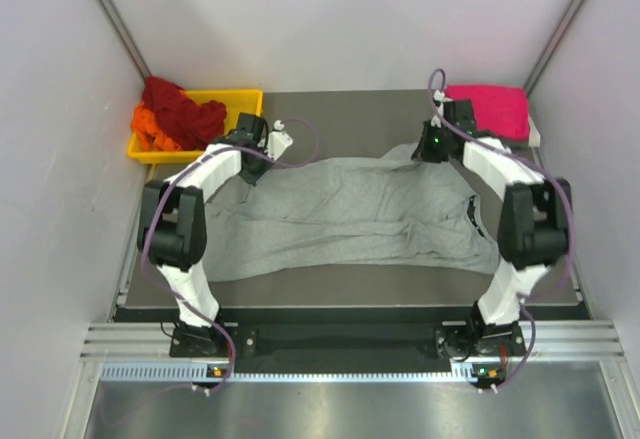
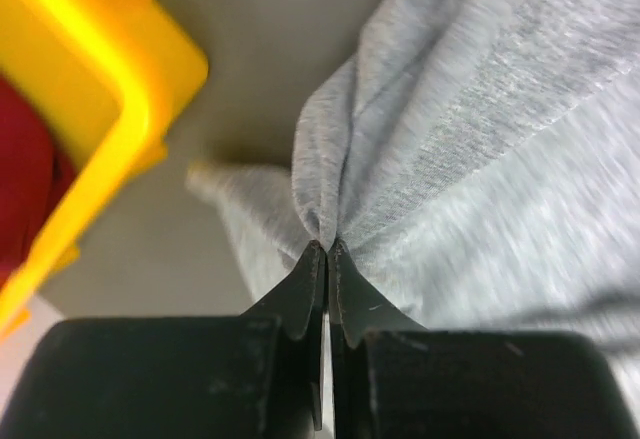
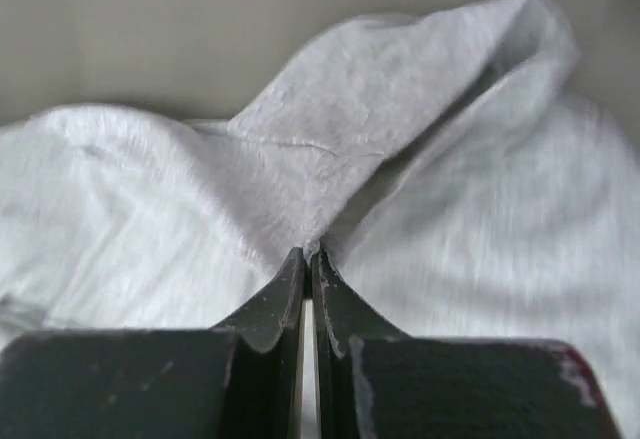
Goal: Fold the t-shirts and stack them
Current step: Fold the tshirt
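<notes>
The grey t-shirt (image 1: 350, 221) lies spread across the middle of the table (image 1: 350, 109). The left gripper (image 2: 327, 249) and right gripper (image 3: 305, 254) each pinch its far edge tight, probably to lift and fold it evenly.

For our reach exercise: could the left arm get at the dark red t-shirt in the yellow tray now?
Probably not yet: the left gripper is shut on the grey t-shirt. The dark red t-shirt lies uncovered in the yellow tray nearby, so releasing should free it.
</notes>
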Controlling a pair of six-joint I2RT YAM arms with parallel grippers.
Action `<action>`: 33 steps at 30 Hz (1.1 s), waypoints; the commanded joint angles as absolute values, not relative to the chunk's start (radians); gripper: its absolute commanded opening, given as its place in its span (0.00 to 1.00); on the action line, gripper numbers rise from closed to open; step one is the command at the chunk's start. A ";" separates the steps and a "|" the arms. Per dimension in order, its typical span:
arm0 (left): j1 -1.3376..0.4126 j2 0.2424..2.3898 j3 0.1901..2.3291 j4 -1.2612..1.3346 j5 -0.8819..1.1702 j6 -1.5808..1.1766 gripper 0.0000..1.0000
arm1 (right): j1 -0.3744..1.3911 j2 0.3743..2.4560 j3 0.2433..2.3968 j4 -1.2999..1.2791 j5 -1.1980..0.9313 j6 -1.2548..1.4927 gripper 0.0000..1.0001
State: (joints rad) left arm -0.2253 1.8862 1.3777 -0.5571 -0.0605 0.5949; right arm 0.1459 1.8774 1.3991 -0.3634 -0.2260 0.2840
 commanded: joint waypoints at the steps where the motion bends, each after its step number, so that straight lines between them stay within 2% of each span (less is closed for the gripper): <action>1: -0.227 1.734 1.315 -0.632 -0.067 0.551 0.00 | 0.181 1.613 1.217 -0.305 -0.187 0.340 0.00; 8: -0.232 1.617 1.103 -0.779 -0.017 0.538 0.01 | 0.273 1.323 0.801 -0.324 -0.137 0.460 0.00; 11: -0.233 1.586 1.074 -0.856 0.040 0.574 0.17 | 0.293 1.241 0.711 -0.348 -0.132 0.488 0.00; 12: -0.233 1.576 1.074 -0.879 0.076 0.581 0.30 | 0.296 1.226 0.694 -0.353 -0.135 0.498 0.00; 14: -0.232 1.528 1.098 -0.955 0.121 0.618 0.40 | 0.305 1.197 0.660 -0.356 -0.179 0.502 0.03; 15: -0.227 1.510 1.112 -0.974 0.153 0.632 0.46 | 0.307 1.195 0.658 -0.360 -0.205 0.496 0.10; 16: -0.219 1.467 1.129 -0.985 0.161 0.630 0.49 | 0.308 1.193 0.663 -0.376 -0.228 0.488 0.22; 17: -0.209 1.448 1.167 -0.977 0.167 0.627 0.53 | 0.308 1.189 0.698 -0.429 -0.224 0.479 0.46; 18: -0.180 1.431 1.186 -0.960 0.157 0.603 0.56 | 0.308 1.181 0.722 -0.460 -0.200 0.462 0.51; 19: -0.164 1.413 1.199 -0.895 0.141 0.586 0.64 | 0.307 1.152 0.747 -0.483 -0.169 0.453 0.61; 20: -0.150 1.413 1.219 -0.856 0.120 0.565 0.67 | 0.295 1.138 0.793 -0.509 -0.113 0.445 0.64; 22: -0.130 1.448 1.232 -0.734 0.022 0.480 0.69 | 0.262 1.121 0.830 -0.506 -0.097 0.417 0.64; 25: -0.129 1.558 1.262 -0.658 -0.095 0.387 0.68 | 0.186 1.193 0.903 -0.483 -0.095 0.376 0.58; 29: -0.129 1.721 1.357 -0.672 -0.136 0.330 0.66 | 0.086 1.325 0.985 -0.407 -0.138 0.336 0.47; 33: -0.098 1.816 1.368 -0.670 -0.157 0.319 0.67 | 0.063 1.459 1.044 -0.364 -0.141 0.304 0.46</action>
